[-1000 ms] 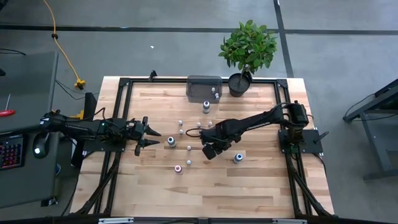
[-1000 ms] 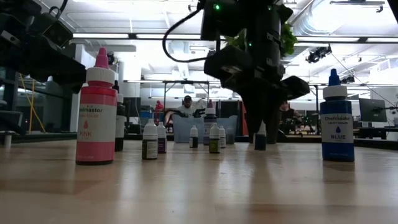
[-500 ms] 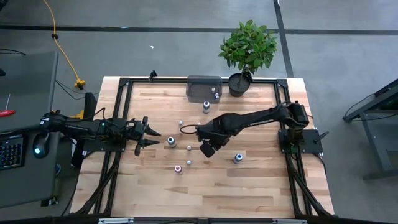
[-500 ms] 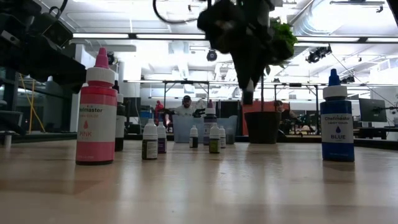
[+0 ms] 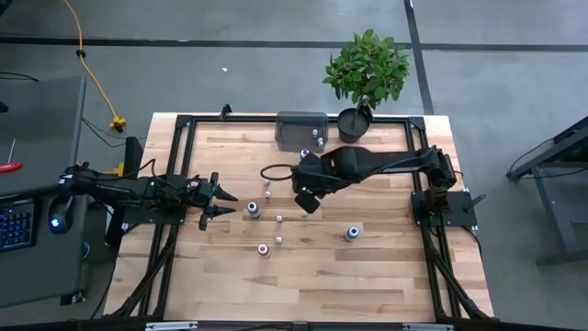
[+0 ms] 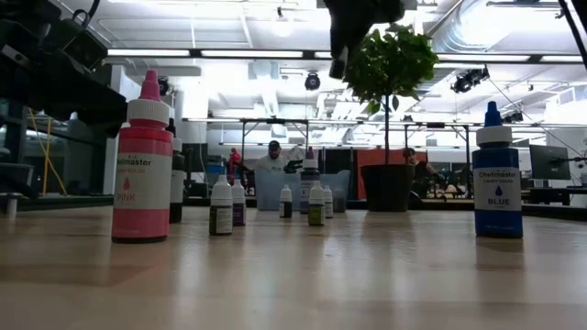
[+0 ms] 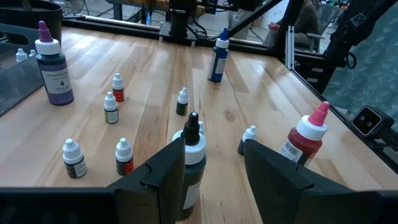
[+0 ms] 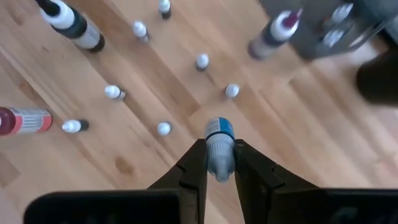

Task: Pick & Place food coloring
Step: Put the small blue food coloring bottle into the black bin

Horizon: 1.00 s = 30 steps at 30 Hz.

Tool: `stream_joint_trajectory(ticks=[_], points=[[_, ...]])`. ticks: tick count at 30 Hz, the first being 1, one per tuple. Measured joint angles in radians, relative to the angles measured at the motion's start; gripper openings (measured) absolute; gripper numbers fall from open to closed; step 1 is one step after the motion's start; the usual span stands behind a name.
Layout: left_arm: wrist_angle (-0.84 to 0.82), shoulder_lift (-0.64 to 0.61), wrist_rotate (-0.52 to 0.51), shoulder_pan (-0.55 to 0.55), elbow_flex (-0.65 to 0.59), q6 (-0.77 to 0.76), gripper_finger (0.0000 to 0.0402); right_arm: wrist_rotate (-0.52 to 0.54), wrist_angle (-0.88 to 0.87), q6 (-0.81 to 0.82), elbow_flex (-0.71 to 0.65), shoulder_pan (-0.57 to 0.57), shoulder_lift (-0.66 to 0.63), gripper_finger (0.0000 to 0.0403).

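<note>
My right gripper (image 5: 306,198) is high over the middle of the table, shut on a tiny food coloring bottle (image 8: 219,146) with a white top and a blue body. In the low view the bottle (image 6: 337,66) hangs far above the table. My left gripper (image 5: 227,203) is open and empty at the table's left, its fingers (image 7: 273,168) just short of a black-tipped bottle (image 7: 191,155). Several tiny white-topped bottles (image 5: 279,219) stand upright on the wood, along with a blue bottle (image 5: 351,233), a pink one (image 5: 264,248) and a violet one (image 5: 305,156). My right gripper pinches the tiny bottle by its white top (image 8: 219,163) between its two fingers, which come from above and point down. The blue body (image 8: 219,129) hangs below the fingertips, lifted clear of the table.
A grey tray (image 5: 296,124) holding a few tiny bottles sits at the far edge. A potted green plant (image 5: 367,69) stands beside it at the far right. Bare wood lies along the near edge (image 5: 312,285).
My right gripper has lifted the tiny blue bottle off the table and carried it up and toward the far edge, in the direction of the tray. The bottle has gone from standing on the wood to hanging clear, high above it.
</note>
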Motion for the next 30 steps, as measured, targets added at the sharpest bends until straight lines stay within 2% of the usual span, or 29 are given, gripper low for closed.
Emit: stream_joint_trajectory(ticks=[6, 10, 16, 24, 30], points=[[0.0, 0.0, 0.0, 0.0, 0.0, 0.0, 0.0163, 0.005, -0.002, -0.113, 0.019, -0.064, -0.002, 0.0054], [0.0, 0.0, 0.0, 0.0, 0.0, 0.0, 0.0163, -0.006, 0.063, -0.193, 0.019, -0.115, -0.002, 0.0056], [0.0, 0.0, 0.0, 0.0, 0.0, 0.0, 0.0163, -0.098, 0.192, -0.275, 0.019, -0.197, 0.013, 0.0053], [0.0, 0.0, 0.0, 0.0, 0.0, 0.0, 0.0163, -0.227, 0.358, -0.351, 0.019, -0.355, 0.098, 0.0054], [0.0, 0.0, 0.0, 0.0, 0.0, 0.0, 0.0163, -0.266, 0.474, -0.358, 0.019, -0.452, 0.145, 0.0056]])
